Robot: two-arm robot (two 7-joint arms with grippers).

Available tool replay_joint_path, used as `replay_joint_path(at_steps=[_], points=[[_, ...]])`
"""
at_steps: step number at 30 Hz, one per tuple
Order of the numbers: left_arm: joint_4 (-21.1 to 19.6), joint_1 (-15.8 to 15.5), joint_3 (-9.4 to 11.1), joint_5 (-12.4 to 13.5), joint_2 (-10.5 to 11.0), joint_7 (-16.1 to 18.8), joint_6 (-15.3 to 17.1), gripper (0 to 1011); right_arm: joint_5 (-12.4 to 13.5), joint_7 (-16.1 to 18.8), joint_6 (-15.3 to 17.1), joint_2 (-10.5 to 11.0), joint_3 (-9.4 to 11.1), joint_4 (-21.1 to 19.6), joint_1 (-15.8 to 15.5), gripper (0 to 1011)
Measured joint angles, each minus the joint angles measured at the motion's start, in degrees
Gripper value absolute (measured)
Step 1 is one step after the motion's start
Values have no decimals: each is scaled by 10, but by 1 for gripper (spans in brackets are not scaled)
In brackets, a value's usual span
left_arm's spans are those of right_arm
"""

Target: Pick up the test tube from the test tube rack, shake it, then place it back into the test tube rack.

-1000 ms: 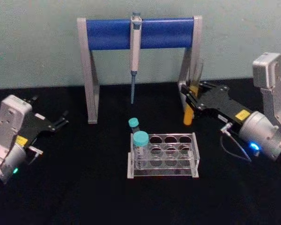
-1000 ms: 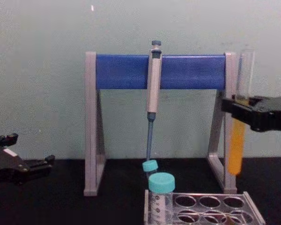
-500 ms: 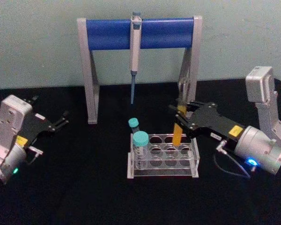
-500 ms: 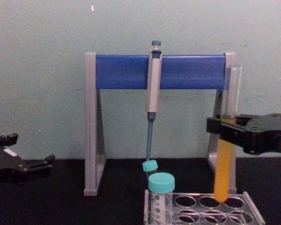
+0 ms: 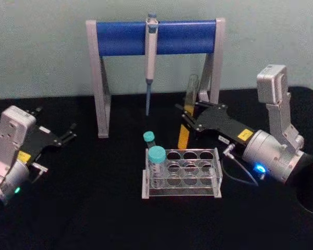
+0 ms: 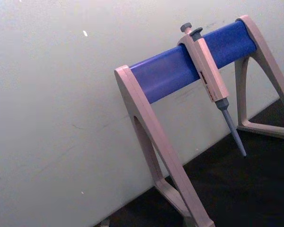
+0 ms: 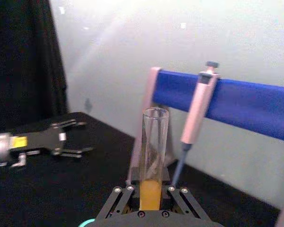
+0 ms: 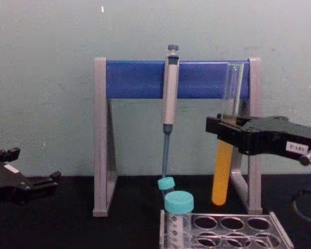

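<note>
Black cloth covers the bench (image 5: 94,219), and the test tube rack (image 5: 188,191) sits at its middle, closest to the robot. 2 short tubes with teal caps (image 5: 156,154) stand at the rack's left end. The other holes look empty.

The left gripper (image 5: 69,133) rests low at the left side of the bench. Its fingers are wide apart and hold nothing.

Just behind the rack, the right gripper (image 5: 189,115) reaches in from the right. Its fingers are closed tight around the middle of the test tube (image 5: 183,138). The tube is up in the air, out of the rack, with its round bottom above and behind the back row of holes. It leans a bit, with its open top toward the robot's right. Orange liquid fills its lower half.

Behind it stands the grey and blue pipette stand (image 5: 156,36) with 1 pipette (image 5: 150,57) hanging from it, and then a pale wall.

I think the tube is being shaken or is on its way back. It has no cap, so small, soft shakes are best, or the liquid may slosh out. The right leg of the stand is close, so the tube should keep away from it. To go back, the tube should be stood straight, lined up over 1 empty hole, then lowered slowly before the fingers let go.
</note>
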Motion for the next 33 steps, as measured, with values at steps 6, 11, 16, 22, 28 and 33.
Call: replay_joint_path(at_steps=[6, 11, 16, 22, 28, 33], points=[[0, 0, 0, 0, 0, 0, 0, 1001, -13, -25, -3, -5, 12, 4, 0, 232], [0, 0, 0, 0, 0, 0, 0, 1001, -21, -35, -1, -5, 21, 1, -6, 232], [0, 0, 0, 0, 0, 0, 0, 1001, -28, -40, 1, -3, 30, -3, -11, 232], [0, 0, 0, 0, 0, 0, 0, 1001, -38, -46, 8, 2, 41, -10, -21, 232], [0, 0, 0, 0, 0, 0, 0, 1001, -47, -47, 14, 11, 49, -21, -31, 232], [0, 0, 0, 0, 0, 0, 0, 1001, -51, -38, 19, 23, 54, -36, -44, 232]])
